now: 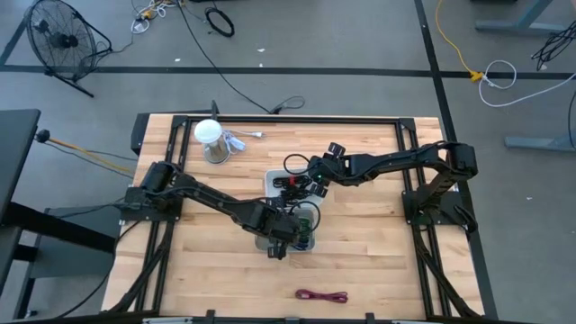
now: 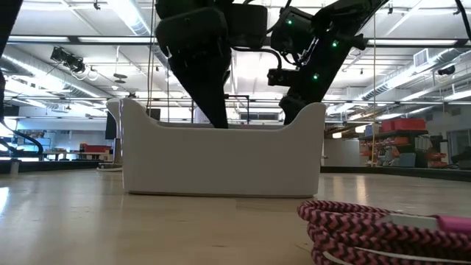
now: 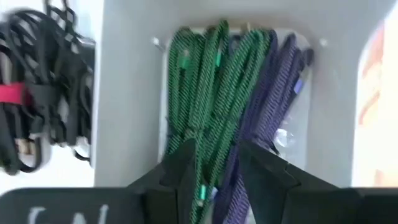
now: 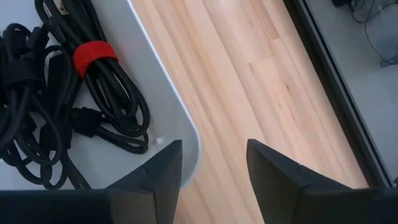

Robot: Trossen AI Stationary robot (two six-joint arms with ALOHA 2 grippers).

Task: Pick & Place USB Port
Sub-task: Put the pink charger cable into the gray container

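My left claw (image 3: pixel 214 171) hangs open over the green cable (image 3: pixel 199 106) in the white bin (image 3: pixel 124 93), nothing grabbed yet, while my right claw (image 4: pixel 214 165) waits open.

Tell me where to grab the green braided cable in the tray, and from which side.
Judging by the left wrist view: grip the green cable across the middle of its bundled strands, coming straight down from above. The tray walls block side approaches, and the purple cable lies against it, so the left gripper should pinch narrowly.
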